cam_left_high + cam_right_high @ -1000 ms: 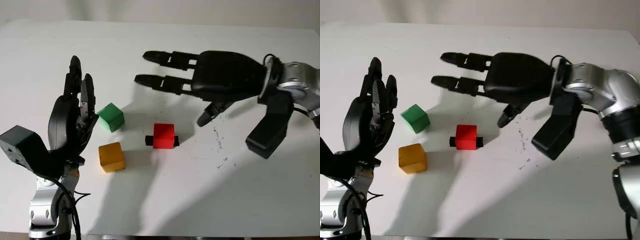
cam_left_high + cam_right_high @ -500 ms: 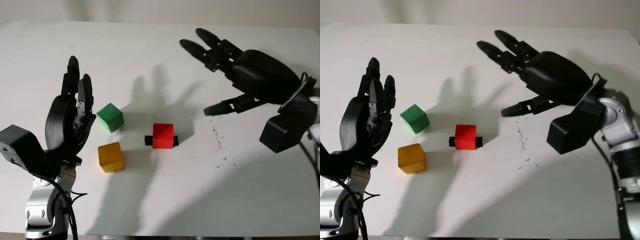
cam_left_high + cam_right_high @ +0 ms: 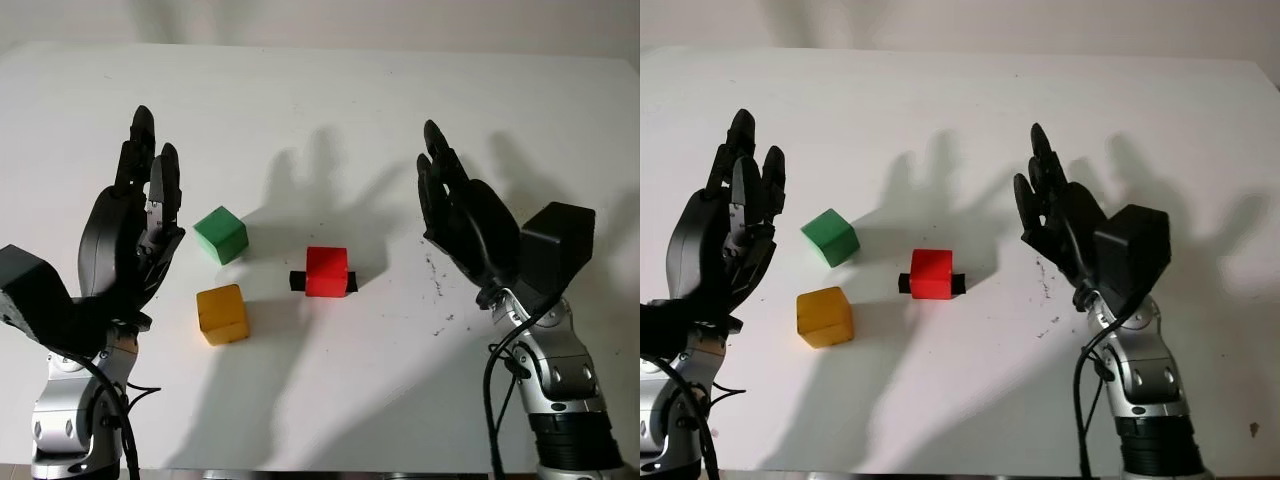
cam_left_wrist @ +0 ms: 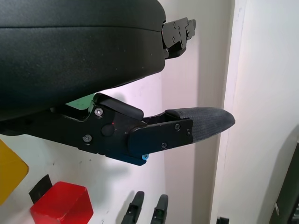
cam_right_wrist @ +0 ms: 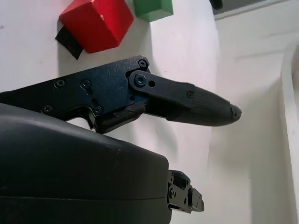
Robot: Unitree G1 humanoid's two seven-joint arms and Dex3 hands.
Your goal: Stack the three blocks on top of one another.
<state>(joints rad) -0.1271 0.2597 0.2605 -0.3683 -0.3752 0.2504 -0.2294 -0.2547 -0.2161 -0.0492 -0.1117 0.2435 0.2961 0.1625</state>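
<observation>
Around the red plastic cube (image 3: 326, 271), nothing stacked yet.
My right hand (image 3: 470, 228) and left hand (image 3: 130, 235) hover open; I'd descend squarely, pinching opposite faces.

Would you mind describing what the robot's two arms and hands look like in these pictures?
Both hands, the left hand and the right hand, have glossy black shells and black segmented fingers with small visible screws. A black boxy module sits at each wrist. Below it each forearm is silver metal with a ribbed black section lower down, and thin black cables loop alongside. The fingertips look textured.
</observation>
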